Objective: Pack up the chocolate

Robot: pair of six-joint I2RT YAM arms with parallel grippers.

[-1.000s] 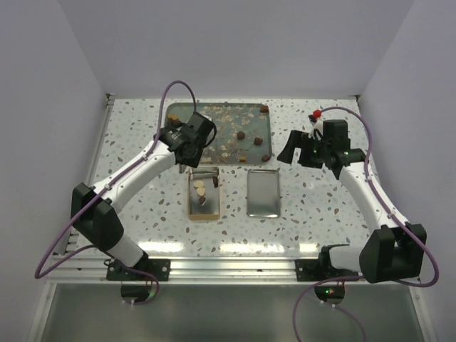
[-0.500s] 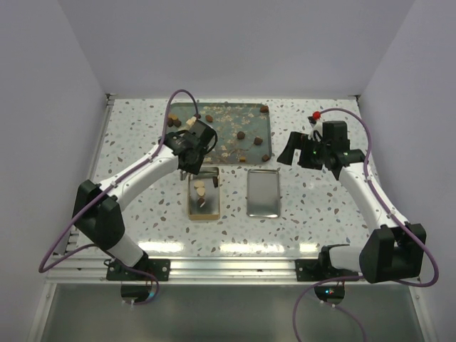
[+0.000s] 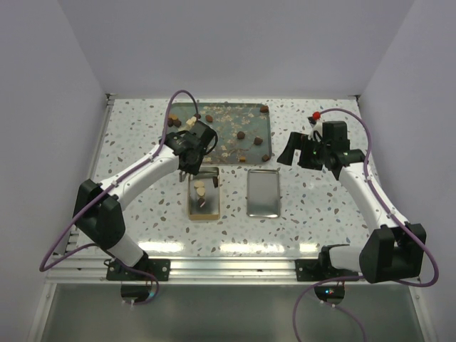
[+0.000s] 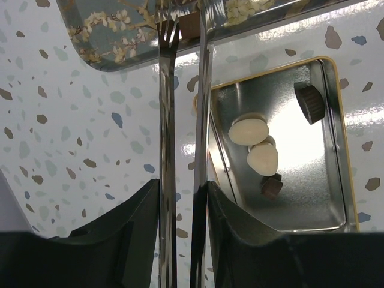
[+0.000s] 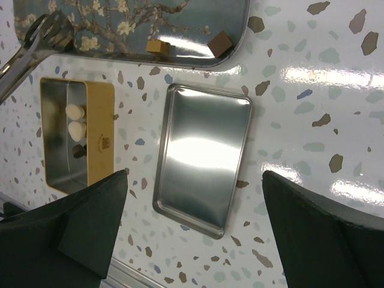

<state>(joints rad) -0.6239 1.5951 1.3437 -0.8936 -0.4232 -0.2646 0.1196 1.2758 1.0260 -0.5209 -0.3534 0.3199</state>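
Tongs [image 4: 167, 120] pinched in the left gripper [image 4: 183, 192] are still open around a brown chocolate [image 4: 189, 27] on the floral tray [image 4: 108, 51], short of the gold tin [image 4: 294, 192]; once it is held, easing grip early would drop it outside. The right gripper [image 5: 198, 222] gapes wide.

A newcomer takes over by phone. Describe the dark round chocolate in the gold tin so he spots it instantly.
Beside the floral tray lies the open gold tin. The dark round chocolate sits alone in its corner nearest the tray and the silver lid. The cream pieces and small dark square cluster mid-tin; it alone is cup-shaped.
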